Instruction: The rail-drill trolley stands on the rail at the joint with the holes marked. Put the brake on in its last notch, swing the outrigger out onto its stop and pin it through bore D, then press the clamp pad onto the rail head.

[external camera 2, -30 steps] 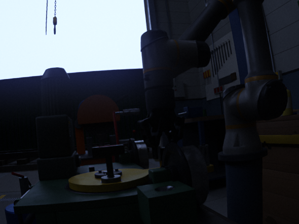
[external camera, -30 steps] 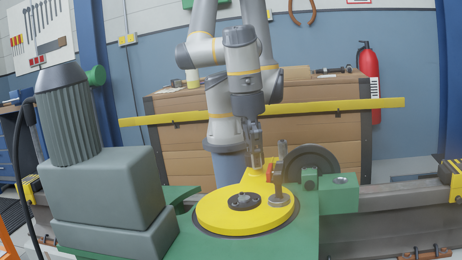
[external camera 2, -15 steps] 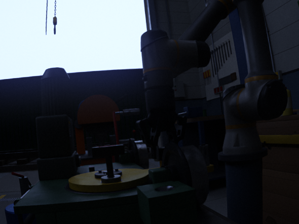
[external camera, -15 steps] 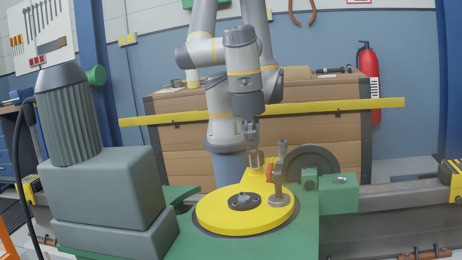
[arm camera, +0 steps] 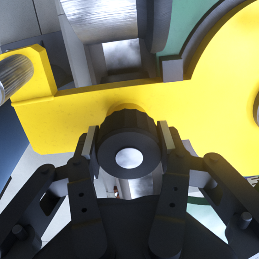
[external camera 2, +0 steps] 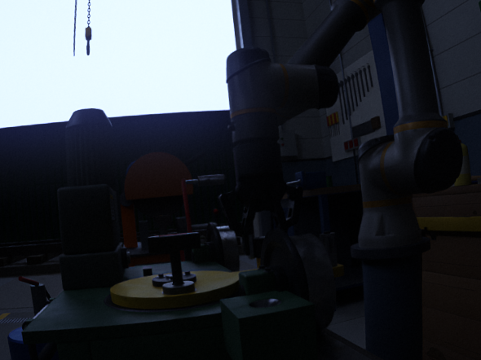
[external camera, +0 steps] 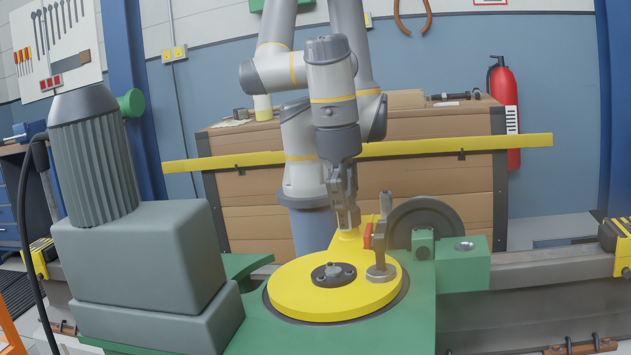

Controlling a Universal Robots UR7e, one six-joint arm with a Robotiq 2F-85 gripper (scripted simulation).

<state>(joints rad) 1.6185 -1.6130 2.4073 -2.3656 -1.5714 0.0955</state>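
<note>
A dark knob (arm camera: 128, 142) stands up from the yellow outrigger arm (arm camera: 96, 113), which reaches back from the yellow disc (external camera: 333, 289) on the green trolley deck. My gripper (arm camera: 128, 145) is closed around that knob, straight above the arm (external camera: 345, 220). A T-handled pin (external camera: 380, 254) stands upright on the disc, right of the hub (external camera: 333, 273). A knurled steel pin (arm camera: 14, 77) stands at the arm's far end. The trolley wheel (external camera: 425, 223) sits just right of the gripper, with a red part (external camera: 368, 235) beside it. A bore (external camera: 464, 246) opens in the green block.
The wheel and its green bracket (external camera: 422, 244) stand close to the right of my fingers. The grey motor (external camera: 90, 154) and its housing (external camera: 141, 256) fill the left. A wooden crate (external camera: 423, 176) with a yellow bar (external camera: 441, 145) stands behind. The rail (external camera: 542, 265) runs right.
</note>
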